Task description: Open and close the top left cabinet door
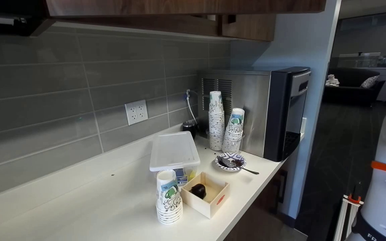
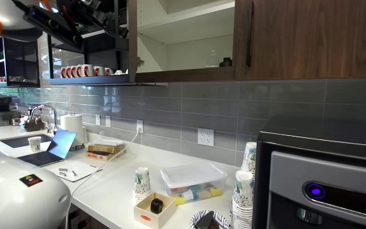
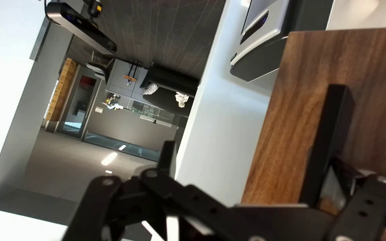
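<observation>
The top left cabinet door stands swung open. Its brown lower part (image 1: 186, 6) and its near edge-on strip (image 2: 132, 38) show in the exterior views. In the wrist view the door face (image 3: 374, 57) fills the right side, with its dark bar handle (image 3: 328, 140). The cabinet inside (image 2: 199, 47) is exposed, with white shelves. My gripper (image 3: 253, 154) is open at the door. One finger is out past the door's free edge; the other is close beside the handle's far side, and I cannot tell if it touches. In an exterior view the gripper (image 2: 111, 22) is dark beside the door.
The narrower brown door (image 2: 313, 38) is shut on the right. A black shelf with mugs (image 2: 87, 70) adjoins on the left. Below, the counter holds an ice machine (image 1: 246, 107), cup stacks (image 1: 216, 120), a plastic bin (image 1: 174, 150), a wooden box (image 1: 209, 207) and a bowl (image 1: 230, 169).
</observation>
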